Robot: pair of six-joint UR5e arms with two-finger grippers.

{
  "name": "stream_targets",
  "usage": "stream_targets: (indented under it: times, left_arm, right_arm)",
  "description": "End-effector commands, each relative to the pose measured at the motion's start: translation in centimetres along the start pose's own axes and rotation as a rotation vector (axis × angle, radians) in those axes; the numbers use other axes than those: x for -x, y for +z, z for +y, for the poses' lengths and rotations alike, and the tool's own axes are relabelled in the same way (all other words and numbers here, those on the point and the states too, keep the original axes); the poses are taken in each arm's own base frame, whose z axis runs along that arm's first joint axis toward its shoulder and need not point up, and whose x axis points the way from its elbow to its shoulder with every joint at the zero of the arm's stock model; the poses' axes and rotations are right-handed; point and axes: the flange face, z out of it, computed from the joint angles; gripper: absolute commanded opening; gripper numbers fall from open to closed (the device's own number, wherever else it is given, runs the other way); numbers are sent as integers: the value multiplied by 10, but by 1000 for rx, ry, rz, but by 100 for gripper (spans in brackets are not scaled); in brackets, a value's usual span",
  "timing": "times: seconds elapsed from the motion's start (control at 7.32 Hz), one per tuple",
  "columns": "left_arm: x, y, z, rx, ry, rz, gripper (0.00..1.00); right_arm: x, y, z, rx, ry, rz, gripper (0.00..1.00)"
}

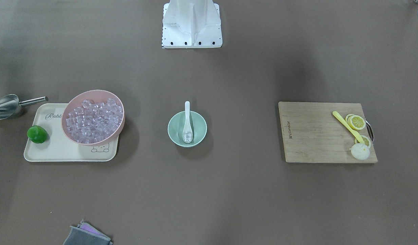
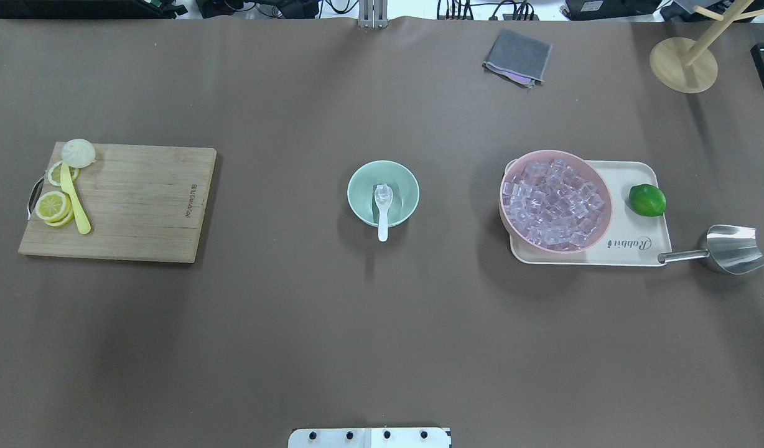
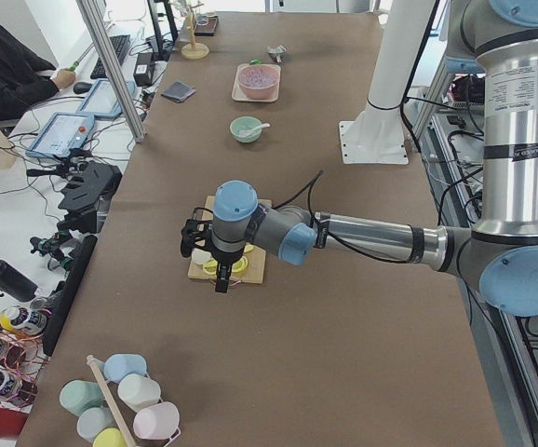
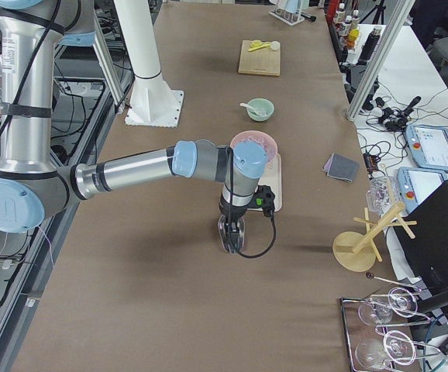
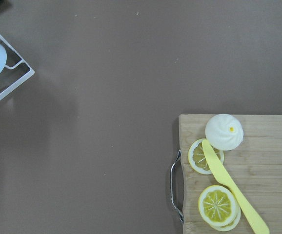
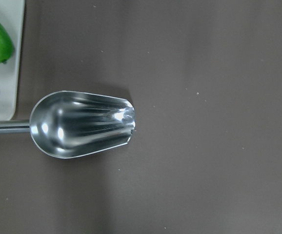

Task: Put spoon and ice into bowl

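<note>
The mint-green bowl (image 1: pixel 175 132) stands at the table's middle, also in the overhead view (image 2: pixel 362 179). The white spoon (image 1: pixel 187 119) lies in it, scoop inside, handle over the rim toward the robot; it also shows from overhead (image 2: pixel 382 214). One clear ice cube (image 1: pixel 188 137) sits in the scoop (image 2: pixel 383 192). My left gripper (image 3: pixel 219 277) hangs over the cutting board's end, far from the bowl. My right gripper (image 4: pixel 232 236) hangs over the table past the tray. Both show only in the side views, so I cannot tell whether they are open or shut.
A pink bowl (image 2: pixel 556 199) full of ice cubes and a lime (image 2: pixel 647 200) sit on a cream tray (image 2: pixel 643 246). A metal scoop (image 2: pixel 727 249) lies beside the tray. A cutting board (image 2: pixel 139 202) holds lemon slices, a yellow utensil (image 2: pixel 75 199) and a bun. A grey cloth (image 2: pixel 517 57) lies far off.
</note>
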Motion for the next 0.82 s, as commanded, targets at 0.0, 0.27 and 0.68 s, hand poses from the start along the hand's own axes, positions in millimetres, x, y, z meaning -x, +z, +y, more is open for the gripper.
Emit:
stream_targets:
  times: [0.0, 0.27, 0.68]
  left_arm:
    - [17, 11, 10, 26, -22, -16, 98]
    - [20, 12, 14, 33, -33, -19, 98]
    - [22, 13, 15, 36, -37, -21, 98]
  right_arm:
    - [-25, 8, 13, 5, 46, -32, 100]
    - [-24, 7, 10, 3, 50, -32, 100]
    - [-24, 6, 8, 1, 51, -31, 100]
